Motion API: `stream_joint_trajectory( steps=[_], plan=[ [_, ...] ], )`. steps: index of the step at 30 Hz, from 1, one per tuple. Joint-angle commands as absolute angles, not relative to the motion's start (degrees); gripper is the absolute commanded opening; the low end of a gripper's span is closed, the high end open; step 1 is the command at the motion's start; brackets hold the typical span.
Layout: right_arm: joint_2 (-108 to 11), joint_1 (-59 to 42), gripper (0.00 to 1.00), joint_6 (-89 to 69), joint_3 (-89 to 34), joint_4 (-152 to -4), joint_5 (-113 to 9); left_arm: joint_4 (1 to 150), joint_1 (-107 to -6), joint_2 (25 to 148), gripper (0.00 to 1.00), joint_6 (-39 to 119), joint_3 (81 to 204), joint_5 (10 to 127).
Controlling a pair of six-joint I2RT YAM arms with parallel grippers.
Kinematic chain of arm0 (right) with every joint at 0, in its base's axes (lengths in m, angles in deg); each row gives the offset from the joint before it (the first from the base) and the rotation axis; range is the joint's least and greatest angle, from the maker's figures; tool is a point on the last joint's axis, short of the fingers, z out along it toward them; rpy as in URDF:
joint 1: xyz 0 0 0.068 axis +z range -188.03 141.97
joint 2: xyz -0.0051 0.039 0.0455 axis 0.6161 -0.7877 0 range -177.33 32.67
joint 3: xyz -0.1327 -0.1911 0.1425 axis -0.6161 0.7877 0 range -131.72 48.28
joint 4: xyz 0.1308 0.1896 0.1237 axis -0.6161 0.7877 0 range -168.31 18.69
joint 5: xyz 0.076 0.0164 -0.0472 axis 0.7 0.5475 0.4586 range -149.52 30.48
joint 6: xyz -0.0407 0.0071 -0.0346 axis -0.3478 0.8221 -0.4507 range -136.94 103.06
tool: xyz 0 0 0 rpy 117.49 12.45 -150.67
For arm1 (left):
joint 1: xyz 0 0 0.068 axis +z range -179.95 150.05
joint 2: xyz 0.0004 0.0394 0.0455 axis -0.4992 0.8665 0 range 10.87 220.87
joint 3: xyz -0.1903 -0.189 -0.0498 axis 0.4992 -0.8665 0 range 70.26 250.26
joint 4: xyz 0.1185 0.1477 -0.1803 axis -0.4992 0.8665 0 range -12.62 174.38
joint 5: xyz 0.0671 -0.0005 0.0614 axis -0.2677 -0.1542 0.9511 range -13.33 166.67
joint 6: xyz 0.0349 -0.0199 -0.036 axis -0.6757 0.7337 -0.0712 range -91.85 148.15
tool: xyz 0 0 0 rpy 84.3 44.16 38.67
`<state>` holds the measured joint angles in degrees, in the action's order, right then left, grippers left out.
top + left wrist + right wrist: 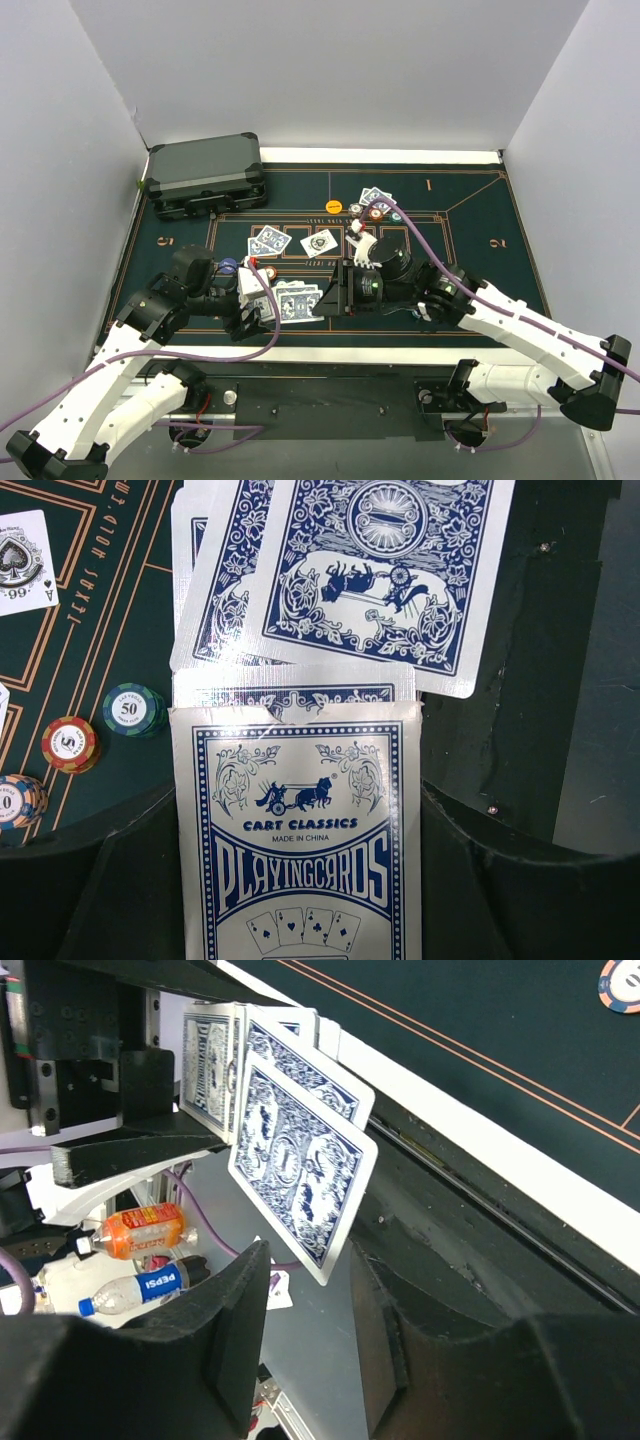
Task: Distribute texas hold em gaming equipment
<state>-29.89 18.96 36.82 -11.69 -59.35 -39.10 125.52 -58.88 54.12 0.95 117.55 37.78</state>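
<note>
Left claw (297, 910) is clamped on the card box (300, 820), with blue-backed cards (365, 580) fanning out of its top. Right claw (305, 1360) is spread, one card's corner just above the gap. Further up the green worktop (450, 260): loose cards (270, 241), chips (375, 210), and a grey case (205, 172) upper left.

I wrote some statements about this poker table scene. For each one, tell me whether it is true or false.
1. The left gripper holds a card box. True.
2. The grey case stands open. False: its lid is closed.
3. Several blue-backed cards stick out of the box. True.
4. The right gripper is clamped on a poker chip. False: its jaws stand open just below the front card, and it holds no chip.
5. A face-up ace lies on the mat. True.
</note>
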Motion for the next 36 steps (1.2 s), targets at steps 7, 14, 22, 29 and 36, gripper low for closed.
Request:
stream_joint_trajectory(
  steps=[7, 14, 22, 29, 36],
  plan=[
    [-28.94, 18.75, 0.39, 38.96, -5.61, -65.03, -39.49, 122.38, -58.95, 53.85, 0.0, 1.79, 119.13, 35.54],
    [-26.92, 18.83, 0.42, 43.26, -1.83, -74.69, -40.45, 122.91, -58.95, 53.68, 0.0, 1.61, 119.13, 35.63],
    [-26.3, 19.45, 0.45, 47.13, 1.6, -81.55, -42.12, 123.08, -58.95, 53.5, 0.0, 1.35, 118.87, 35.71],
    [-26.83, 20.32, 0.4, 50.38, 3.89, -85.7, -43.44, 122.91, -58.95, 53.5, 0.0, 1.52, 118.86, 35.54],
    [-24.46, 20.59, 0.35, 50.3, 4.86, -83.58, -44.67, 122.73, -58.95, 53.41, 0.0, 1.61, 118.43, 35.54]
  ],
)
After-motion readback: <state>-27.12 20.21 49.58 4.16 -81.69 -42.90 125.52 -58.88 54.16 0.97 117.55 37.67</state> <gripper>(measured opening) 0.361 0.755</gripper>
